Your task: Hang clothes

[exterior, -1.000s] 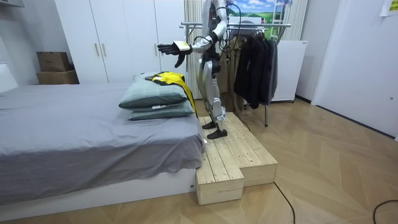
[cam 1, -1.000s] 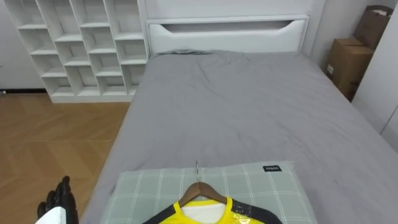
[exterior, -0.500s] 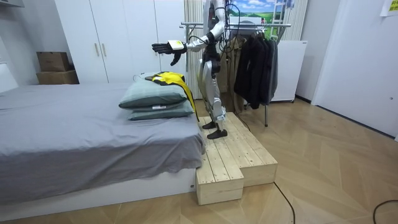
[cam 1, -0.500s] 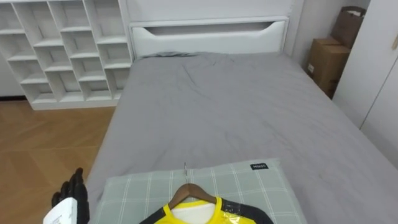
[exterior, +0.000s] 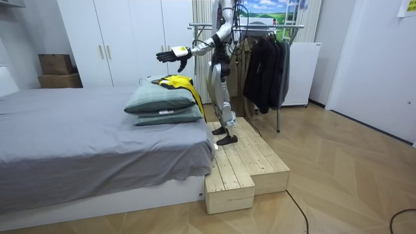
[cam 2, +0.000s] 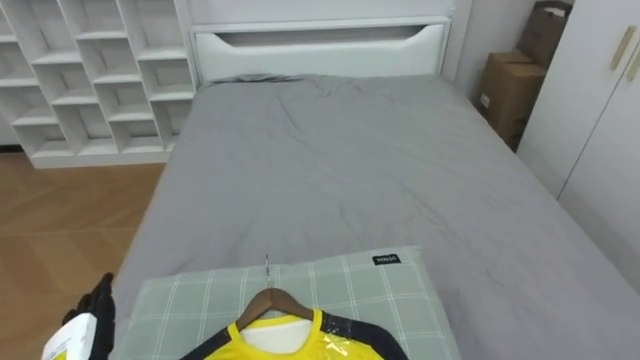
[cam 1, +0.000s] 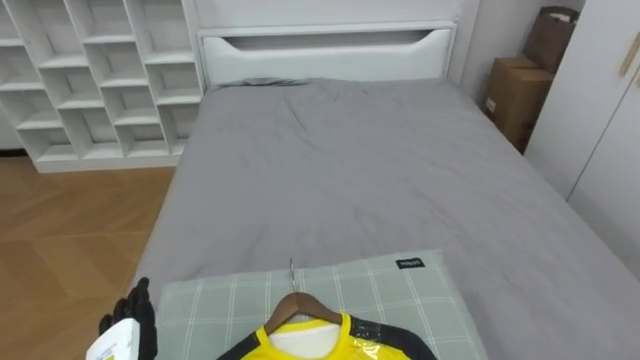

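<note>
Grey creased bed (cam 1: 330, 160) bears a checked pillow (cam 1: 405, 295) — wooden hanger (cam 1: 300, 303), yellow shirt (cam 1: 310, 350) atop — left hand (cam 1: 132, 318) straight-fingered beside.

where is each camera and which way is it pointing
Left eye view: on the robot's head, looking down along the bed toward its headboard; the open left hand shows at lower left.
Right eye view: beside it on the head, facing the same way; same hand at lower left.
Room view: across the room, side-on to the bed; robot, head out of frame, on a wooden platform before the clothes rack.
Shared: the yellow shirt on its hanger atop the pillow.
</note>
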Motion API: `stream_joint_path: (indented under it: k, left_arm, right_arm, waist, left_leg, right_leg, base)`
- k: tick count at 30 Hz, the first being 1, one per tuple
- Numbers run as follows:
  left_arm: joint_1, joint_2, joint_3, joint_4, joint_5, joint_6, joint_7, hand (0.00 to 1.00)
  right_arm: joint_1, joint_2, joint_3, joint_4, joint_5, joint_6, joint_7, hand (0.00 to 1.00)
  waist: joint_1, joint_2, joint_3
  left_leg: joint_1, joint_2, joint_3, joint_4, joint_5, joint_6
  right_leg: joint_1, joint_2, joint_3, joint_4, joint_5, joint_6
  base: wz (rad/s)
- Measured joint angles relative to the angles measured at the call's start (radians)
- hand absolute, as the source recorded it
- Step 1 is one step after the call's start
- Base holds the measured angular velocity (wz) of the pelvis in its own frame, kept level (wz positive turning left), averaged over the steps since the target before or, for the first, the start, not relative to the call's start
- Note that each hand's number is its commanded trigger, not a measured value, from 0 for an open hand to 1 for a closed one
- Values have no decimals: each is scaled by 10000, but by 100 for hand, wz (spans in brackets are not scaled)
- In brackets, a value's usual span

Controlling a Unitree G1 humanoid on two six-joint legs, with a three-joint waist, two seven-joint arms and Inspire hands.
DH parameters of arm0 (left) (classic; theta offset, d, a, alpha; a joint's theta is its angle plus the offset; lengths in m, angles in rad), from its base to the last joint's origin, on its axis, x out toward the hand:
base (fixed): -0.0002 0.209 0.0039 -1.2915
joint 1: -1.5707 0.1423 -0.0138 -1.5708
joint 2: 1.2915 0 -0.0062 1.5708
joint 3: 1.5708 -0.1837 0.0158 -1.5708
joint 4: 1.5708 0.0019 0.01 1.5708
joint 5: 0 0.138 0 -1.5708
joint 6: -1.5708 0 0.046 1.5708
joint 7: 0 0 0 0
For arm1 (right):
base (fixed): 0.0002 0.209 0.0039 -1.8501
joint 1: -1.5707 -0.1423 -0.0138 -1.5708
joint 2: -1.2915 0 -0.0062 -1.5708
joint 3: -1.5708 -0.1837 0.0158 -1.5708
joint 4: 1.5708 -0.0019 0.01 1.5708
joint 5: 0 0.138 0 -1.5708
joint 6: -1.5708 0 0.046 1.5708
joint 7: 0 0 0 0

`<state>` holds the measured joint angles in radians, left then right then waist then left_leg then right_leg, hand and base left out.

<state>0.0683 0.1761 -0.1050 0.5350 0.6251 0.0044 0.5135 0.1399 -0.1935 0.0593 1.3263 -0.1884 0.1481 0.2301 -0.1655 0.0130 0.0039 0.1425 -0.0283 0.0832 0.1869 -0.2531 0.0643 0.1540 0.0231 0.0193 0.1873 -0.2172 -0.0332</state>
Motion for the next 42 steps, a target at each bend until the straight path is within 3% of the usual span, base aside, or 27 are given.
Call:
stream_joint_path:
  k: [7, 10, 12, 15, 19, 24, 31, 42]
  left_arm:
    - [-273, 1, 2, -20, 7, 25, -13, 0]
    - [-709, 28, -132, -19, -5, 28, -13, 0]
    - [-1138, 38, -254, 10, -13, 23, -12, 0]
    - [-1884, 83, -262, 622, 4, 11, -9, 0]
    - [-2816, 101, -367, 1731, -32, 11, -8, 0]
    - [-3925, 99, -393, 3038, -19, -38, -8, 0]
    - [-4441, 299, -604, 3533, -32, -54, -9, 0]
    - [-4960, 317, -1070, 4496, -394, -68, -31, 0]
  right_arm:
    - [-38, 6, 68, 4, 1, 65, -36, 0]
    - [-94, 7, 83, 33, 45, 68, -142, 0]
    - [-218, 19, 111, 37, 111, 67, -295, 0]
    - [-396, 40, 172, 1, 226, 56, -379, 0]
    - [-639, 67, 372, 0, 346, 48, -566, 0]
    - [-861, 69, 385, 27, 439, 17, -904, 0]
    - [-1406, 63, 790, 59, 760, -104, -1333, 0]
    - [-2003, 16, 1168, 13, 1233, -272, -1762, 0]
  waist:
    - [-206, 46, -6]
    - [-231, 20, -3]
    - [-245, -49, 58]
    - [-257, -123, 66]
    - [-503, -75, 66]
    - [-552, 38, 139]
    - [-726, 93, 201]
    - [-783, 75, 336]
  left_leg:
    - [-365, 17, 152, 191, 4, 2]
    - [-606, 20, 229, 240, 30, 33]
    - [-720, 23, 313, 276, 45, 53]
    - [-1067, 69, 412, 432, 47, 55]
    - [-1699, 151, 431, 603, 55, 71]
    - [-2277, 156, 533, 731, 163, 129]
    - [-2977, 172, 745, 873, 231, 180]
    - [-3942, 177, 946, 1053, 362, 187]
  right_leg:
    - [-467, -28, 50, 185, 8, -8]
    - [-736, -38, 105, 269, 16, 5]
    - [-902, -29, 140, 368, 21, 13]
    - [-1253, -29, 200, 399, 86, 24]
    - [-1789, -3, 170, 366, 300, 39]
    - [-2275, -19, 269, 371, 444, 72]
    - [-3225, -35, 301, 849, 445, 82]
    - [-4354, -72, 246, 1266, 445, 81]
  base:
    - [-4]
    - [-8]
    - [-6]
    - [-12]
    - [-1]
    - [-7]
    - [-7]
    - [-5]
